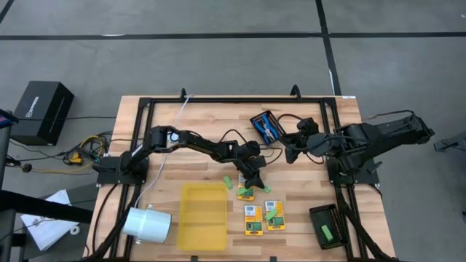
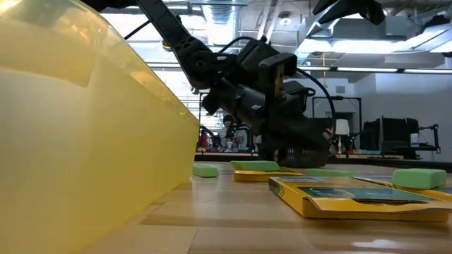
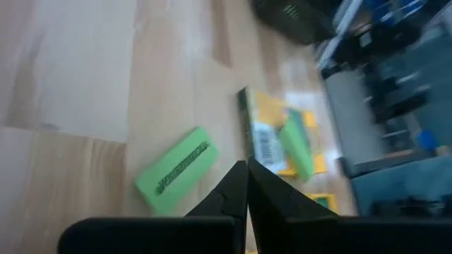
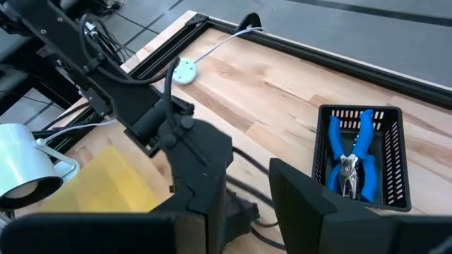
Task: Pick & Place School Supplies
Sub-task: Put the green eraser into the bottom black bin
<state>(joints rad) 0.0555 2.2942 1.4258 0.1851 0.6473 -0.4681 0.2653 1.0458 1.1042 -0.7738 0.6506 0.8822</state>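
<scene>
My left gripper (image 1: 256,180) (image 3: 247,169) is shut and empty. It hangs low over the table's middle, between a loose green stick (image 1: 228,181) (image 3: 176,169) and a yellow-and-green crayon box (image 1: 246,193) (image 3: 265,137) that has another green stick (image 3: 296,144) lying on top. Whether its tips touch the table cannot be told. Two more crayon boxes (image 1: 253,219) (image 1: 274,216) lie flat nearer the front edge. My right gripper (image 1: 291,154) (image 4: 247,183) waits raised at the right, open and empty. Blue-handled pliers (image 4: 353,159) lie in a black mesh tray (image 1: 267,125).
A flat yellow tray (image 1: 202,216) lies at the front, left of the boxes, and fills the left of the low view (image 2: 85,141). A white cylinder (image 1: 145,223) lies at the front left. A second black mesh tray (image 1: 325,227) at the front right holds a green stick (image 1: 328,233).
</scene>
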